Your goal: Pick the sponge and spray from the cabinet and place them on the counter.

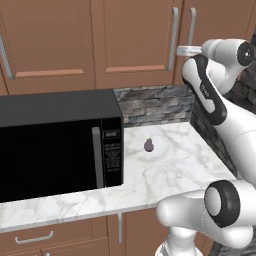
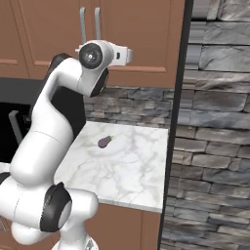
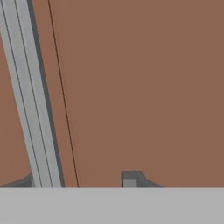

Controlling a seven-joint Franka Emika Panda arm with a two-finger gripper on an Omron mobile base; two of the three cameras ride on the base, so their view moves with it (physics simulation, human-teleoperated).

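Note:
The brown cabinet has its doors closed, so the sponge and spray are hidden. My gripper is raised against a door front. The long silver bar handle runs between the two fingertips. It lies close against the left fingertip, while the right fingertip stands well apart from it. The jaws are open around the bar. From the base views, the hand reaches toward the pair of handles where two doors meet. The white marble counter lies below.
A black microwave takes up the left of the counter. A small dark purple egg-shaped object lies mid-counter. A stone wall bounds the right side. Drawer fronts with short handles sit below the counter edge.

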